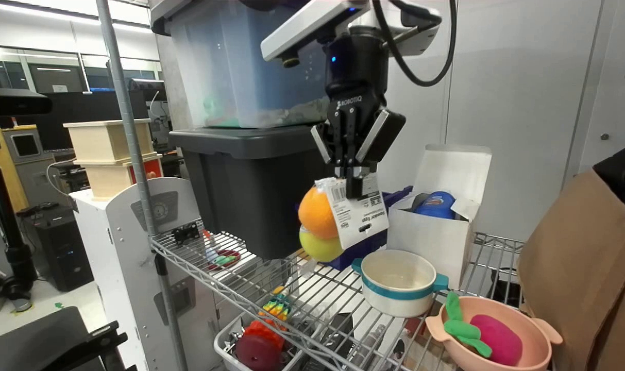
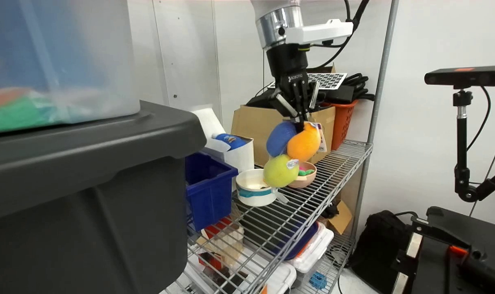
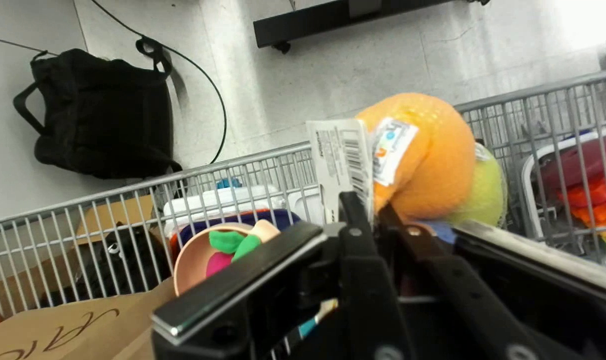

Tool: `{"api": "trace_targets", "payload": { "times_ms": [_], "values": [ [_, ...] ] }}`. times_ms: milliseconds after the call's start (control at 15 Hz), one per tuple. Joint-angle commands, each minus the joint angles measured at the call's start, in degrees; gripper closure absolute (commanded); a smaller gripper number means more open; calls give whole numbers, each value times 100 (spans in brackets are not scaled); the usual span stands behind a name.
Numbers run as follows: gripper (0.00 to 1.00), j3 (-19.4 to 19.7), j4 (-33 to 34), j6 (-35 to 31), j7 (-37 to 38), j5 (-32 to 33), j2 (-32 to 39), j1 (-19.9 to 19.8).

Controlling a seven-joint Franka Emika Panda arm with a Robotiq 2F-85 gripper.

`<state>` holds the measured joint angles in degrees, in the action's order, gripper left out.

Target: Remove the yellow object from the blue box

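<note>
While the orange-yellow object (image 2: 303,143), bundled, is gripped outside blue box (image 2: 214,200) by the closed tool (image 3: 371,207), blue item (image 1: 437,202) is housed in white box (image 1: 425,247), magenta-and-green toy (image 1: 492,332) in peach bowl (image 1: 508,308).

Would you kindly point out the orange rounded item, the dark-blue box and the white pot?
Orange rounded item (image 3: 436,159), wrist view: the middle of its rounded body.
Dark-blue box (image 2: 211,204), in an exterior view: its outer side wall.
White pot (image 1: 397,305), in an exterior view: its lower outer wall.

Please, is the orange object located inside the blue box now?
No, an exterior view shows the orange object hanging from the gripper, outside the blue box.
</note>
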<state>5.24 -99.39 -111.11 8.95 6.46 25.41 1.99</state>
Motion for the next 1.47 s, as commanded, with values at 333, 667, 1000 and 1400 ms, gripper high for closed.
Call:
{"api": "trace_targets", "payload": {
  "times_ms": [333, 667, 1000, 1400],
  "values": [
    [98, -311, -281, -859, 99, -28, 296, 52],
    [98, -309, -310, -1669, 197, -17, 683, 139],
    [98, -308, -321, -2006, 223, -76, 926, 189],
    [66, -217, -113, -2017, 257, -59, 1044, 154]
  ]
}}
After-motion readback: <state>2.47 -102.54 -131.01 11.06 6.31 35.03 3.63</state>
